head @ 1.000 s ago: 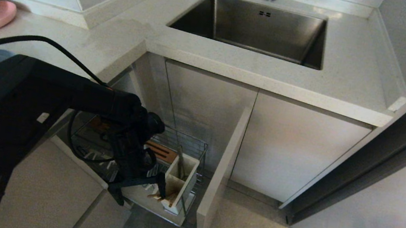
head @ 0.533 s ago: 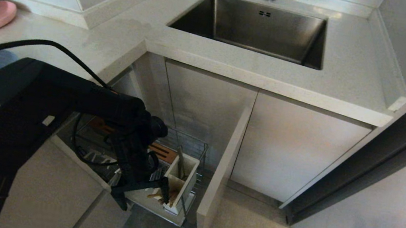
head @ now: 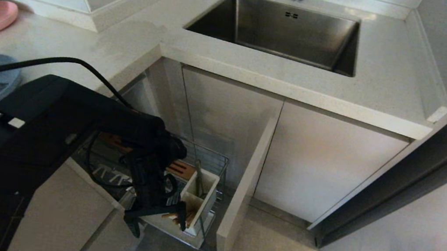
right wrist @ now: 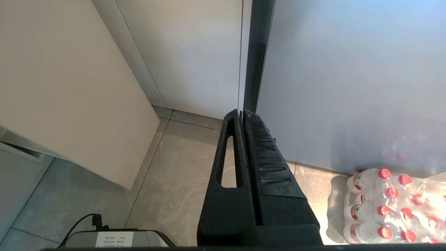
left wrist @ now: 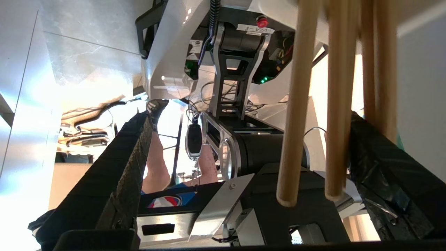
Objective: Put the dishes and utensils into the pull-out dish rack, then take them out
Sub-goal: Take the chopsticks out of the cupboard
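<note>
Left gripper point(head: 159, 217): fingers spread wide around the chopsticks point(left wrist: 296, 104), gripping nothing, at the rack's white box point(head: 198, 199).
Rack point(head: 218, 162): pulled out below the table point(head: 85, 43).
Right gripper point(right wrist: 242, 116): fingers closed, empty.

Almost nothing legible. Left wrist view: small white sticker point(left wrist: 251, 29) on the robot's body beside a red button point(left wrist: 262, 22), handwritten and upside down, roughly "8-V1V", not sure. Right wrist view: white label point(right wrist: 115, 239) on a grey box point(right wrist: 118, 240) on the floor, print too small to read. Bottle pack point(right wrist: 390, 205) labels unreadable.
</note>
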